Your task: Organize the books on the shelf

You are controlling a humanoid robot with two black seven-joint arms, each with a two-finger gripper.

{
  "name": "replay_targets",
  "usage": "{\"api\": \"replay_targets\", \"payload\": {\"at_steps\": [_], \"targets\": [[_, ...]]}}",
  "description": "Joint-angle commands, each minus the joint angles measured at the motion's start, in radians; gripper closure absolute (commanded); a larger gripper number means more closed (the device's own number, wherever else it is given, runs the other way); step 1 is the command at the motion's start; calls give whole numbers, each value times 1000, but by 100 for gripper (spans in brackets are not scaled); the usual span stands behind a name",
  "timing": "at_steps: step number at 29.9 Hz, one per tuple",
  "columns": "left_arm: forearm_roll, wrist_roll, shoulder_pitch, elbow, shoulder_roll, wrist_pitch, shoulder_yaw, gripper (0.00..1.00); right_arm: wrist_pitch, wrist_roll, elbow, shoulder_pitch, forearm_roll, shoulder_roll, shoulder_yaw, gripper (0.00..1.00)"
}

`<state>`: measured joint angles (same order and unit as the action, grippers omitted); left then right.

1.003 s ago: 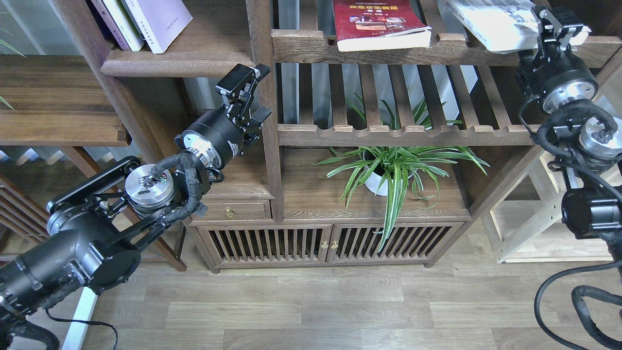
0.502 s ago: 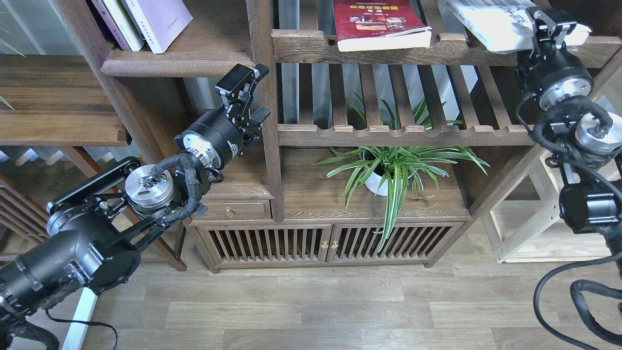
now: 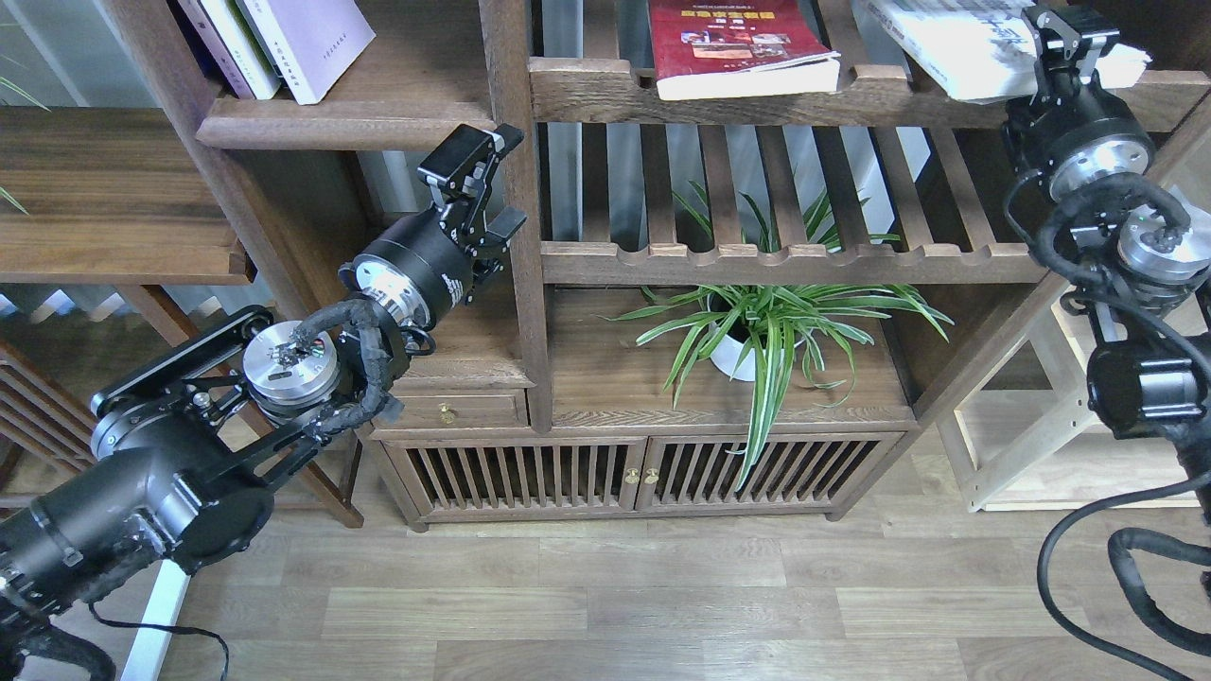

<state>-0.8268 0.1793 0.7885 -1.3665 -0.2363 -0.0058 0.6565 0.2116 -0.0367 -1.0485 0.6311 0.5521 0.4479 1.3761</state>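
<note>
Walnut bookcase (image 3: 516,236) filling the view, seen from above, over a plank floor (image 3: 605,596). Solid shelf (image 3: 341,118) at upper left, carrying a few leaning books: a lavender book (image 3: 307,38) foremost, slimmer ones behind it. Slatted shelf (image 3: 757,90) to its right, with a red book (image 3: 738,47) lying flat, jutting over the front rail, and a white book (image 3: 956,43) at far right, also overhanging. Spider plant (image 3: 766,326) in a white pot on the cabinet top below.

Left arm reaching up from lower left, same place as half a second ago; left gripper (image 3: 478,165) released, fingers apart, holding nothing, just below the solid shelf beside the upright post.

Right gripper (image 3: 1064,43) at about the same height as before, now right against the white book's near edge; fingers too dark to tell whether clenched on it.
</note>
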Motion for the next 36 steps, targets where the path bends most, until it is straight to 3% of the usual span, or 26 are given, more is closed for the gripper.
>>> {"api": "replay_targets", "payload": {"at_steps": [1,5,10,21,27,36], "targets": [[0,0,0,1,-1,0,0,3,0,0,2,1,0,0,0,40],[2,0,-9,1,0,0,-5,3,-1,0,2,1,0,-11,1,46],[26,0,-12,1,0,-2,-5,3,-17,-2,4,1,2,-29,6,62],[26,0,-12,0,2,-2,-5,3,-23,-6,4,7,2,-48,17,76],[28,0,-11,0,6,-3,-5,3,-136,-6,2,2,3,-57,21,94],[31,0,-9,-3,6,-5,-3,3,-192,-2,-11,-47,8,-46,66,95]]}}
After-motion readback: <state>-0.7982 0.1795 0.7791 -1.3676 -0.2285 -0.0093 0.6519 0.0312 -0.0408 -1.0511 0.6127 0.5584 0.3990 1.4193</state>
